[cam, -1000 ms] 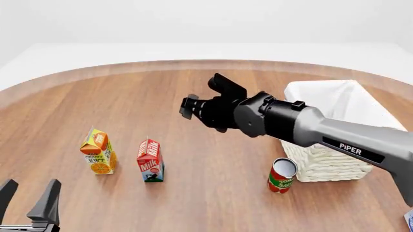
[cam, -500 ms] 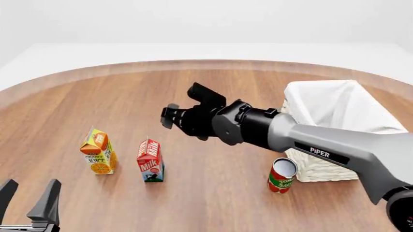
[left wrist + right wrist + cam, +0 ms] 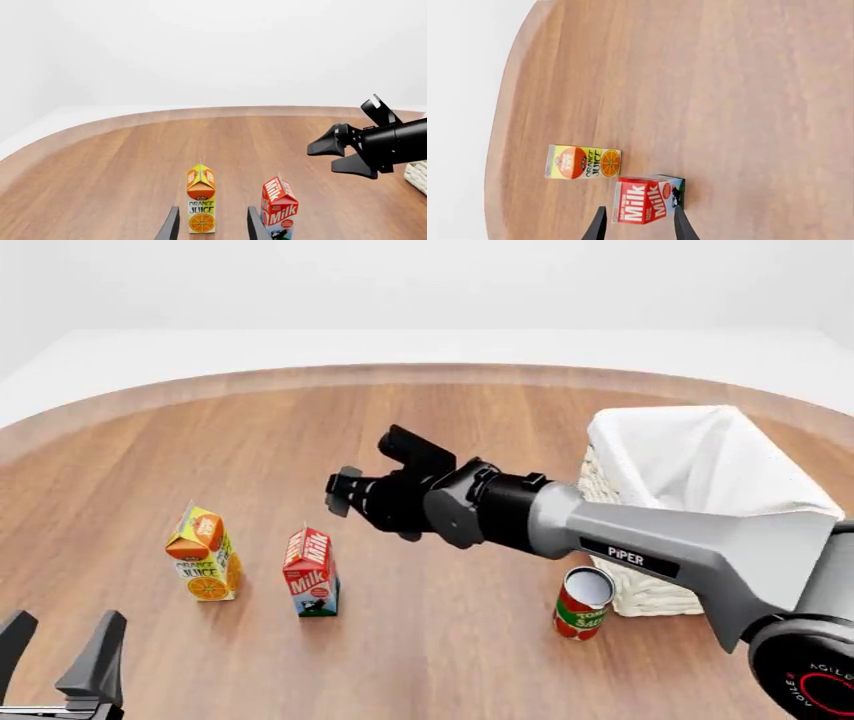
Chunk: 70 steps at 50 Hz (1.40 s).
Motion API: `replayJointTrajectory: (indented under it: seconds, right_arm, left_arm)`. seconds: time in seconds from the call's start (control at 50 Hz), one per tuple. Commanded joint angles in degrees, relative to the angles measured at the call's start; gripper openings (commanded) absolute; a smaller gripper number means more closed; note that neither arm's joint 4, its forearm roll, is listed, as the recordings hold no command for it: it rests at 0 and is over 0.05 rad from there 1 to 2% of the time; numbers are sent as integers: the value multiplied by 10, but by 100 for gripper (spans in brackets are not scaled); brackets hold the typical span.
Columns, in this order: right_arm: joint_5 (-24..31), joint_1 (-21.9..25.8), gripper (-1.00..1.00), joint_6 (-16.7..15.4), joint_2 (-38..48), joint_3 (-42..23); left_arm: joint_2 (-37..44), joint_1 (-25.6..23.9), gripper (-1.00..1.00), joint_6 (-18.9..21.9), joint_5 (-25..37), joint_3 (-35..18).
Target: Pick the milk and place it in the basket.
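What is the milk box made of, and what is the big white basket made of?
The milk looks like a printed paperboard carton: flat folded sides, a gable top and lettering on a smooth, fairly matte skin. The basket looks like white woven wicker, going by its bumpy plaited wall, with a soft white cloth liner folded over the rim. Being a render, that is only the look.

the milk (image 3: 311,585) stands upright on the wooden bench (image 3: 200,450), just right of the orange juice carton (image 3: 204,554), the two apart. the right arm reaches in from the right across the bench, its hand (image 3: 344,492) above and a little right of the milk, not touching it, fingers parted. the basket (image 3: 694,502) sits at the right, partly behind the arm, with a red tomato-sauce can (image 3: 583,603) just in front of its near corner. the left hand (image 3: 56,652) shows at the lower left edge, fingers spread, holding nothing.
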Motion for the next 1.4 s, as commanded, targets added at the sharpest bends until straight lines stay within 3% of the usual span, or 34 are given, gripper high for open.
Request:
replayJointTrajectory:
  seconds: [0.02, 1.4]
  right_arm:
    - [3, -1, 100, 4, 18, -7]
    - [49, 40, 100, 1, 100, -88]
  left_arm:
    - [0, 0, 100, 0, 0, 0]
    - [0, 0, 100, 0, 0, 0]
